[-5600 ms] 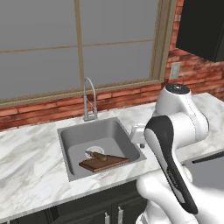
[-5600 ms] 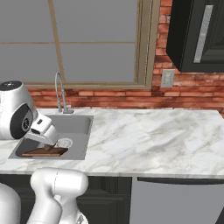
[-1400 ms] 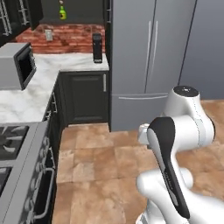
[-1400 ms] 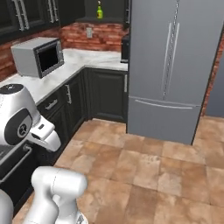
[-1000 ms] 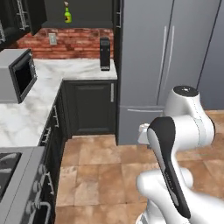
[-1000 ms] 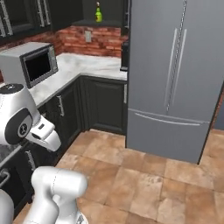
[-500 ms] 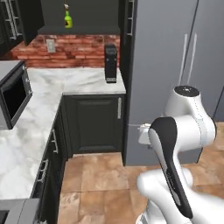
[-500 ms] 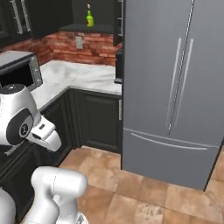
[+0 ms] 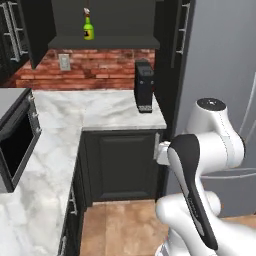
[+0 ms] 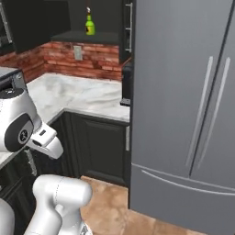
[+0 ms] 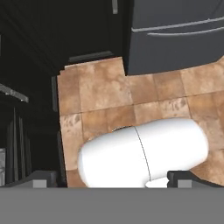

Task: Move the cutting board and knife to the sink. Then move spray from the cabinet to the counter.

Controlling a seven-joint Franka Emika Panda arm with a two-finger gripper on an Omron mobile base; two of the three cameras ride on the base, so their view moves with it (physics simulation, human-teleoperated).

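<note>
The cabinet stood open above the corner run of counter, its dark interior holding 1 thing: the spray, upright on the shelf toward the left side of the opening. In the right base view the same green bottle stood on the shelf with its red-and-white nozzle at the top, well above the marble. The cabinet's door hung open at the right, its silver bar handle facing out.

On the counter below, 1 tall dark appliance stood near the right end, just beside the grey fridge; it was probably a coffee machine, though the detail was too poor to be sure. A microwave sat on the left leg of the counter, and a wall outlet was set into the red brick behind. The counter surface under the cabinet was otherwise bare marble.

The gripper pointed down at the tiled floor, well apart from the cabinet and the bottle. Its 2 dark fingers stood wide apart at the bottom corners of the hand view, with nothing between them.
</note>
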